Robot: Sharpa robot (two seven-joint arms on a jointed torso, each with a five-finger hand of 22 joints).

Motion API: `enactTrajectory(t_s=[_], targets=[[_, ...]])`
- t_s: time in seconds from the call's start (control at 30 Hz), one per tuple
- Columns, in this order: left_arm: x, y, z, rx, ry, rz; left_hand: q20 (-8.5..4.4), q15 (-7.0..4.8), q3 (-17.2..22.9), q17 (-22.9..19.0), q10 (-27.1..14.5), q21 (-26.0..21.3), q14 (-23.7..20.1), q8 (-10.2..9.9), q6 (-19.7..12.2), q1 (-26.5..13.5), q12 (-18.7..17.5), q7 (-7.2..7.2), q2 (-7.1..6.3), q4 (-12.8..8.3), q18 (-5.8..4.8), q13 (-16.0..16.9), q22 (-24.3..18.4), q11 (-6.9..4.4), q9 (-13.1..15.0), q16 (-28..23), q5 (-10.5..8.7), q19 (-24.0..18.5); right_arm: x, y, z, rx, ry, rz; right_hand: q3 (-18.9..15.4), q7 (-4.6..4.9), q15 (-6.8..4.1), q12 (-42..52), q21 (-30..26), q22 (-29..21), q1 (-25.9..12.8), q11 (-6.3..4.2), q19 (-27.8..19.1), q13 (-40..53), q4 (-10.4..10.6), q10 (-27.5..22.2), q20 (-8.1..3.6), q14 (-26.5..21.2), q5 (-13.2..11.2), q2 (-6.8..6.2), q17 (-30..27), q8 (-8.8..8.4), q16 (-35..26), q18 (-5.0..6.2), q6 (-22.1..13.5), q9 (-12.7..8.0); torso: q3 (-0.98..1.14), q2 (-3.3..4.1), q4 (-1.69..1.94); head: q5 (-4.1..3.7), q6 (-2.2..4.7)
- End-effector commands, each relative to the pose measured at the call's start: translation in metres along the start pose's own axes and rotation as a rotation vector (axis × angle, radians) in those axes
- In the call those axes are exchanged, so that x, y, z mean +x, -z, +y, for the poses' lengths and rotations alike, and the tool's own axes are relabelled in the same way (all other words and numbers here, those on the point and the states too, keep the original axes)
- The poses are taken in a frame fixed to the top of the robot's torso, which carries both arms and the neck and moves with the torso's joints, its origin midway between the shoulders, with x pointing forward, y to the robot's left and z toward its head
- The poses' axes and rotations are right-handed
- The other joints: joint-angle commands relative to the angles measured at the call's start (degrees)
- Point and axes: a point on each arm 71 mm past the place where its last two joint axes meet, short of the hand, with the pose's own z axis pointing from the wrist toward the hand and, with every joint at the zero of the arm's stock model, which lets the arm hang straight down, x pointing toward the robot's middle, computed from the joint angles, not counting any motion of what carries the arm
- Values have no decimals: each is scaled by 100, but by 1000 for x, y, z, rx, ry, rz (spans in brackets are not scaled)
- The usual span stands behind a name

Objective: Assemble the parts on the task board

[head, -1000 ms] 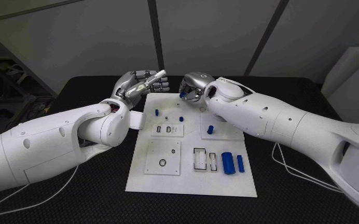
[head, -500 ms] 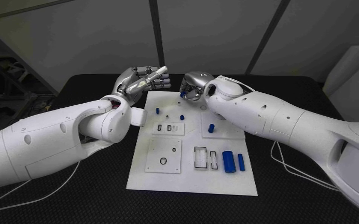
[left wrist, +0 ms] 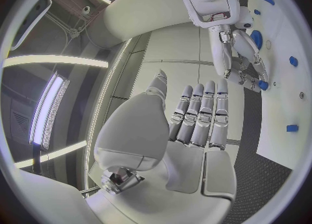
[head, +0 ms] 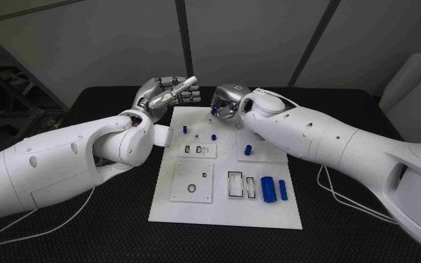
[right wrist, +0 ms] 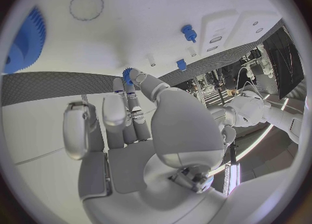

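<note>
Left hand lifts a little higher

Since a second ago the left hand point(head: 168, 95) rises slightly, palm up, fingers together, empty, at the task board's point(head: 226, 214) far-left corner. Wrist view: the right hand point(right wrist: 133, 102) pinches a small blue gear point(right wrist: 127, 75) over the board's far edge.

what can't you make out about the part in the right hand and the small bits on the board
- Blue part held at the right hand: its fingers cover most of it in the head view, but the right wrist view shows the toothed edge of a small gear.
- Small pieces on the task board: too small in the head view to identify.
- Left hand: raised with fingers together; the head view doesn't settle whether it holds anything.
</note>
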Motion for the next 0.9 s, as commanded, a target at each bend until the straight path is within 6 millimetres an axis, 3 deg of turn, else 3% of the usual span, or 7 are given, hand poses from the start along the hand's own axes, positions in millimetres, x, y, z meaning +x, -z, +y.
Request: enactTrajectory(t_s=[0.03,0.2,0.37,0.47,0.63,0.77,0.9], targets=[[0,-1,-2,15,-4,6,15,27,9,-6,6,21,-5,-21,-37,-35,-20,90,21,-32,-86,-7,-9,38,-9,-31,18,26,-3,-1,1,-16,0,-18,-23,62,81,-27,-114,-60,19,52,-169,-6,36,-282,35,-56,-52,-109,-178,-19,-124,110,-182,-37,-2,2,1,3,7],[0,-1,-2,15,-4,5,16,29,1,-5,5,20,0,-27,-39,-37,-33,93,26,-51,-86,-6,-14,41,-13,-43,17,22,-4,0,1,-23,-9,-36,-306,128,173,-31,-351,-535,161,171,-454,-16,106,-1090,131,-152,-230,-225,-558,-17,-388,207,-558,-114,-1,1,2,3,10],[-2,-1,-3,15,-6,1,16,29,1,-5,5,20,0,-27,-39,-37,-33,93,26,-51,-86,-6,-14,41,-13,-43,17,22,-9,7,-6,-21,-18,-76,-532,145,183,7,-429,-662,329,177,-507,4,240,-1137,154,-153,-326,-205,-659,2,-458,232,-589,-102,3,-7,-8,4,28],[-4,0,-3,15,-7,-1,16,29,1,-5,5,20,0,-27,-39,-37,-33,93,26,-51,-86,-6,-14,41,-13,-43,17,22,-15,19,-19,-5,-44,-109,-557,159,164,101,-433,-656,372,148,-488,38,290,-836,139,-136,-214,-153,-663,25,-456,230,-497,-89,5,-17,-30,3,45],[-8,0,-3,10,-5,-4,16,30,0,-5,4,19,0,-28,-40,-38,-36,93,27,-55,-86,-6,-16,41,-14,-46,17,21,-25,46,-45,44,-144,-145,-453,34,18,418,-139,-33,276,-47,-98,183,410,139,24,22,-112,-106,-166,16,-90,103,-414,-87,22,-37,-101,22,71],[-12,0,-2,8,-7,-13,16,30,0,-5,4,19,0,-28,-40,-38,-36,93,27,-55,-86,-6,-16,41,-14,-46,17,21,-26,69,-70,138,-281,-80,-507,-98,-151,627,71,406,52,-238,165,362,639,860,-139,117,-449,-205,204,0,191,13,-458,-93,38,-58,-157,30,81],[-18,0,-2,6,-13,-26,17,30,-1,-5,5,19,2,-29,-39,-38,-37,92,30,-59,-86,-6,-17,41,-14,-48,17,21,-27,87,-91,218,-346,-13,-790,-222,-285,1080,314,945,-116,-403,476,755,888,1588,-276,217,-516,-420,683,-7,542,-100,-602,-99,60,-76,-197,31,96]])
